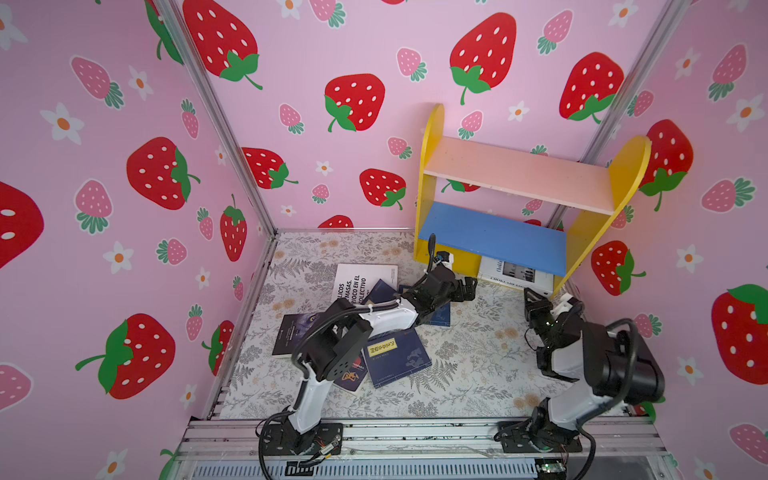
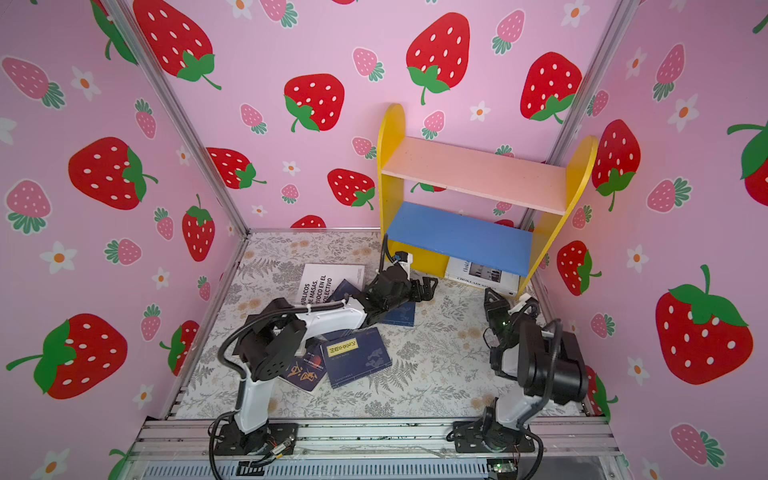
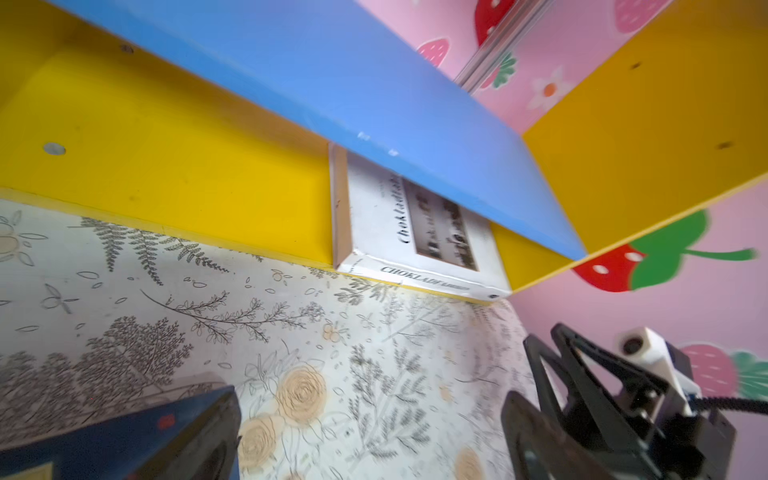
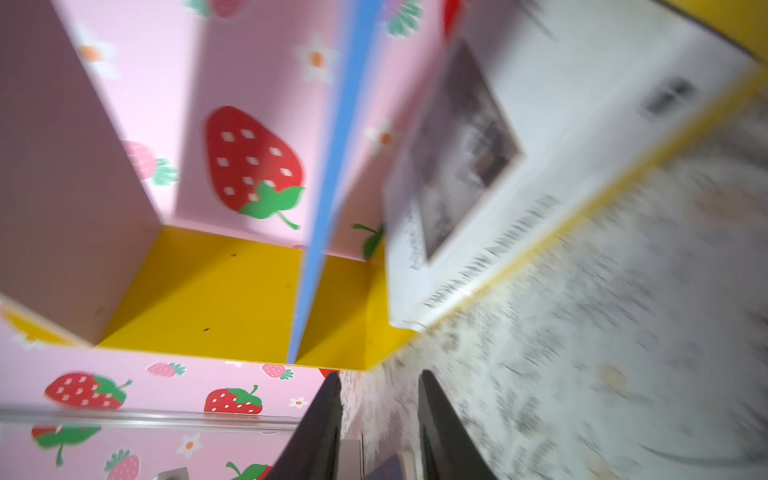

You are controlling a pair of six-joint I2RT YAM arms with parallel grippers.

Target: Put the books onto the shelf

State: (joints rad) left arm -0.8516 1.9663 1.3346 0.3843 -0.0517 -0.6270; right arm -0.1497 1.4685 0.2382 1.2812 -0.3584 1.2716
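Clock directions are read in the top views from the middle of the floral table point(image 1: 478, 374), with 12 o'clock toward the back wall. The shelf point(image 1: 430, 166) stands at 1 to 2 o'clock in the far corner, with the pink upper board point(image 1: 519, 174) above the blue lower board point(image 1: 494, 237). One white book point(image 1: 515, 272) lies flat on the shelf's yellow bottom under the blue lower board, toward its 3 o'clock end, spine facing out. The other books lie loose on the table. The second white book point(image 1: 361, 282) is at 11 o'clock, partly overlapped by a navy book point(image 1: 382, 291). Another navy book point(image 1: 440, 313) lies at 12 o'clock under the left wrist. A navy book with a yellow label point(image 1: 395, 357) is at 7 o'clock. Touching its 9 o'clock edge is the dark book with large characters point(image 1: 351, 376), and a further dark book point(image 1: 291, 332) lies at 9 o'clock. The left arm covers parts of both dark books. The left gripper point(image 1: 468, 289) is at 1 o'clock, low in front of the shelf's 9 o'clock end. Its fingers point(image 3: 519, 432) are spread wide in the left wrist view, with only tabletop between them. The right gripper point(image 1: 534, 297) is at 2 to 3 o'clock, just in front of the shelved white book's spine and apart from it. In the right wrist view its jaws stand parted by a narrow gap with nothing pinched between the tips. That view is motion-blurred.
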